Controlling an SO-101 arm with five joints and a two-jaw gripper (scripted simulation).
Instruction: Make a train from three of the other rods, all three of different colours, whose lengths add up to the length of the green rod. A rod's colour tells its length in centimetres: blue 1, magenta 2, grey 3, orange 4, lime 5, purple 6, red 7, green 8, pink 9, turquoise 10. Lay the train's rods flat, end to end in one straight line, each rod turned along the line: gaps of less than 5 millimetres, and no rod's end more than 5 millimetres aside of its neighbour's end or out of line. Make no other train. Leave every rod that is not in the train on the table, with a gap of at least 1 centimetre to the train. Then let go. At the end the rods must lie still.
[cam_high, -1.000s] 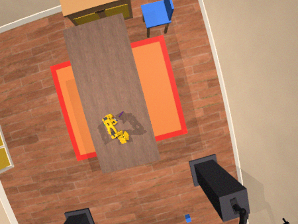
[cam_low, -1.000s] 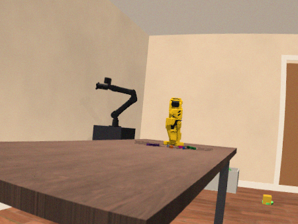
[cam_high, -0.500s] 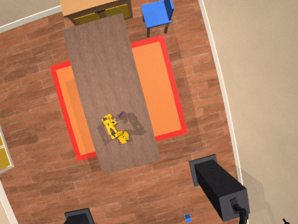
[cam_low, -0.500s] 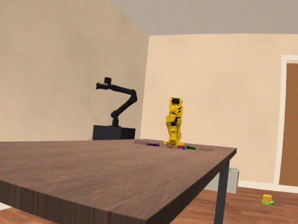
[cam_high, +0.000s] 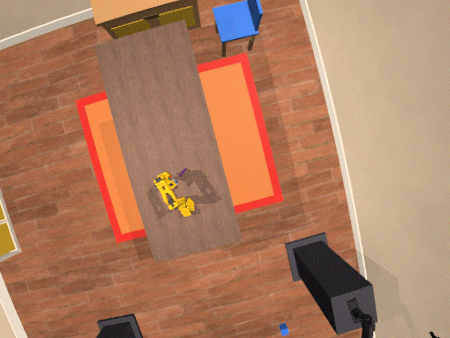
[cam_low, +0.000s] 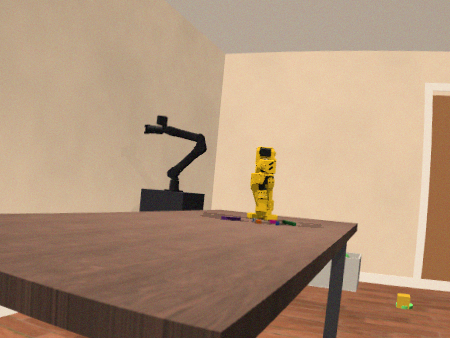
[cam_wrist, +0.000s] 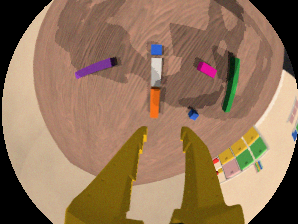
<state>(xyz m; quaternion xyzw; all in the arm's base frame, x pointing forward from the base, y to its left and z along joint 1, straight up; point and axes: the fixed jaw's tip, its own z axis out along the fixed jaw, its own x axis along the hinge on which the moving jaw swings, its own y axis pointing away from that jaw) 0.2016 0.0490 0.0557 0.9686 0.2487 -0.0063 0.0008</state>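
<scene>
My hand (cam_wrist: 162, 141) hangs above the desk (cam_wrist: 100, 116), fingers slightly spread and pinching nothing. Just beyond it I see the orange rod (cam_wrist: 154, 103), grey rod (cam_wrist: 156, 68) and blue rod (cam_wrist: 156, 50) lying end to end. The green rod (cam_wrist: 230, 83) lies apart, right.

Through the wrist camera you see the gripper (cam_wrist: 162, 141) hanging above the table (cam_wrist: 100, 129), its yellow fingers slightly parted with nothing between them. Ahead of it, an orange rod (cam_wrist: 154, 103), a grey rod (cam_wrist: 156, 70) and a blue rod (cam_wrist: 156, 50) lie end to end in one line. A purple rod (cam_wrist: 95, 68) lies well left; a magenta rod (cam_wrist: 208, 68), a green rod (cam_wrist: 230, 83) and a second small blue rod (cam_wrist: 193, 113) lie right.
</scene>
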